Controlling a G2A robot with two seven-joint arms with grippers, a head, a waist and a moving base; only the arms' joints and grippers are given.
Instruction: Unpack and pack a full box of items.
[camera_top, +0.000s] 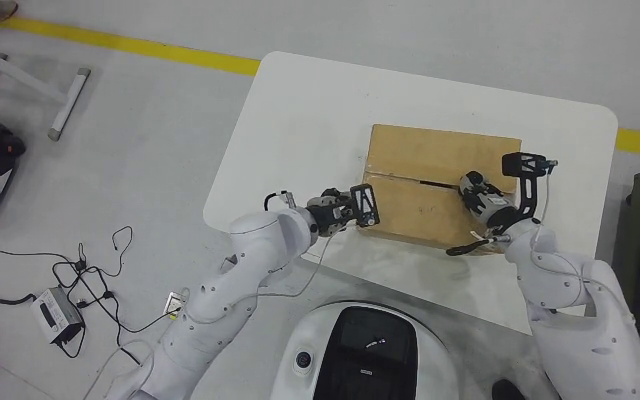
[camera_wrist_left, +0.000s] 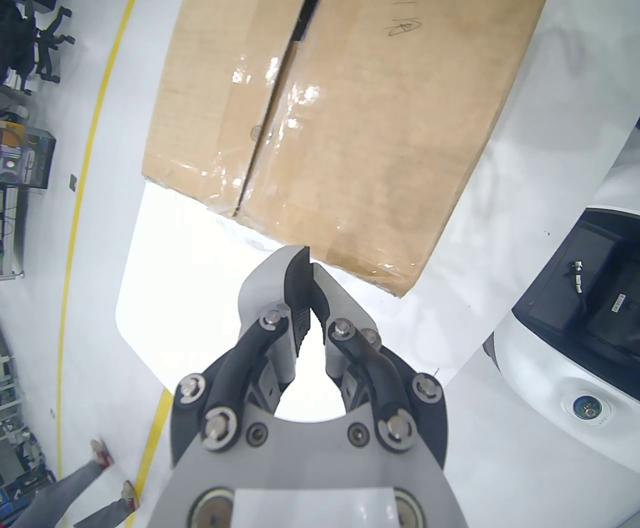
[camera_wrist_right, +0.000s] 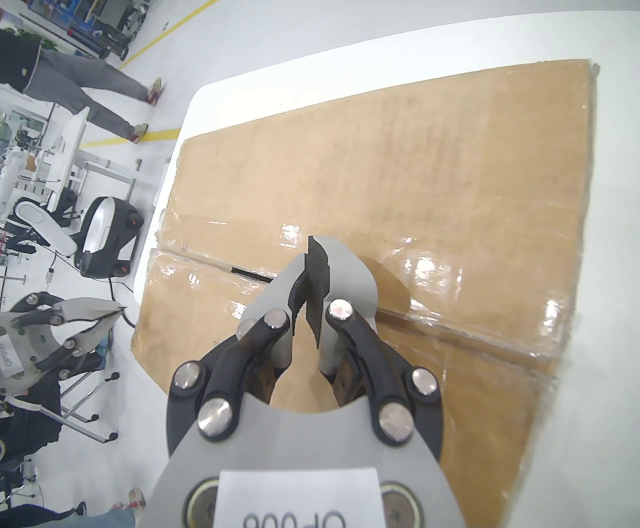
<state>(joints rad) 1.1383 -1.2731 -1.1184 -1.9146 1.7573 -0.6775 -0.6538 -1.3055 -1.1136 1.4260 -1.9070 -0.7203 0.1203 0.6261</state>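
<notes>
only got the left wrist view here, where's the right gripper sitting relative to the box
Observer: The right gripper hangs over the top of the cardboard box, close to the centre seam between the flaps.
Operator: are its jaws open
Observer: No, its jaws are shut, with nothing between them.

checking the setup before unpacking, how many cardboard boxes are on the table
1: the cardboard box sits closed on the white table, with the left tool by its corner. Contents are hidden.
</notes>
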